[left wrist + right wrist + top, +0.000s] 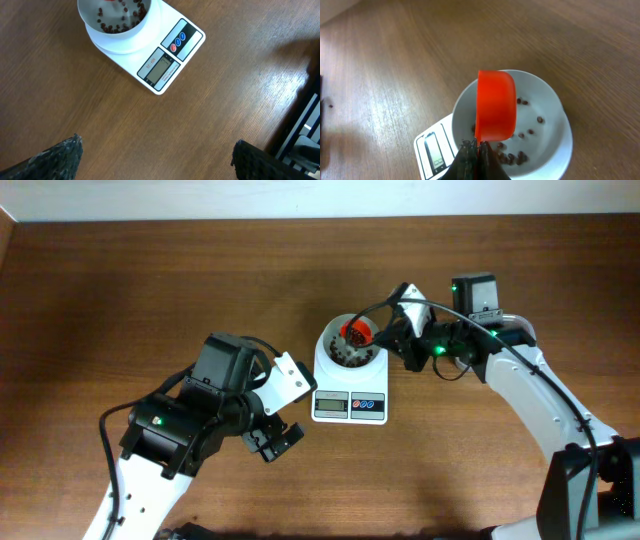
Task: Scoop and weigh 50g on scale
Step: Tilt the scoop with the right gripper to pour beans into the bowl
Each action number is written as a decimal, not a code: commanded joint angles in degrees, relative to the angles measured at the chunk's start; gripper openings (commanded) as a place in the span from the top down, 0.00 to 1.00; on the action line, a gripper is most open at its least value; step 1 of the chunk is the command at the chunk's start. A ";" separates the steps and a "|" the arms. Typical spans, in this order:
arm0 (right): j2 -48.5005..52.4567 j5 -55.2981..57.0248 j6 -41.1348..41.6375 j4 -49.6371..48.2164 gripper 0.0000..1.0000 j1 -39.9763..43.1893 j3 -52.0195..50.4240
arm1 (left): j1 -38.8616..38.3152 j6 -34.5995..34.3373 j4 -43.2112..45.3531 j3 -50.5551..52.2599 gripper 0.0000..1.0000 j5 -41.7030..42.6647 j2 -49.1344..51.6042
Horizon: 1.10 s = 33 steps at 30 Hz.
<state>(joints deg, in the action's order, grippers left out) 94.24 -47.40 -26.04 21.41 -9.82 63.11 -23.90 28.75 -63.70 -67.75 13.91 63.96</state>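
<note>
Toward the lower left of the overhead view, the left gripper (272, 438) hangs over the bare wooden table (150, 280), its two fingers spread wide with nothing between them. Its wrist view shows the dark fingertips (55, 160) at the bottom corners of the frame, well apart from each other and from the scale (160, 60). At centre stands the scale (349, 395), display and round buttons toward the lower edge; the reading is too small to make out. On its platform sits the white bowl (350, 345), holding a thin scatter of dark red-brown beans (345, 358) that does not cover the bowl's floor. Over the upper right part of the bowl, an orange scoop (357, 332) is tipped steeply, its rounded back toward the right wrist camera. Right of it, the right gripper (398, 340) has its fingers pressed together on the scoop's handle end, as the wrist view confirms where the fingers (479, 155) meet below the scoop (495, 105), above the bowl (555, 110) and the beans (512, 159). By judgement, the beans are hard, light and loose, apt to roll and bounce, so they should be carried only in the scoop, gripped at the handle. The scale looks light and could slide if nudged.
</note>
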 commanded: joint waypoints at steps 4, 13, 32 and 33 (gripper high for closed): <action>2.08 0.04 -2.25 -0.02 0.96 -0.83 -0.22 | 0.33 0.92 -0.04 -1.31 0.01 -0.20 -0.31; 2.54 0.07 -2.29 -1.73 0.96 -0.83 -0.20 | 0.33 0.92 -0.04 -1.31 0.01 -0.20 -0.31; 2.54 1.29 -6.58 -3.04 0.96 -0.81 -0.20 | 0.33 0.92 -0.04 -1.31 0.01 -0.20 -0.31; 2.54 2.99 -6.56 -3.28 0.96 -0.81 -0.20 | 0.33 0.92 -0.04 -1.31 0.01 -0.20 -0.31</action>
<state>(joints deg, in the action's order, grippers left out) 96.29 -44.95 -32.01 18.90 -10.33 63.11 -23.90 28.75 -63.70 -67.75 13.91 63.96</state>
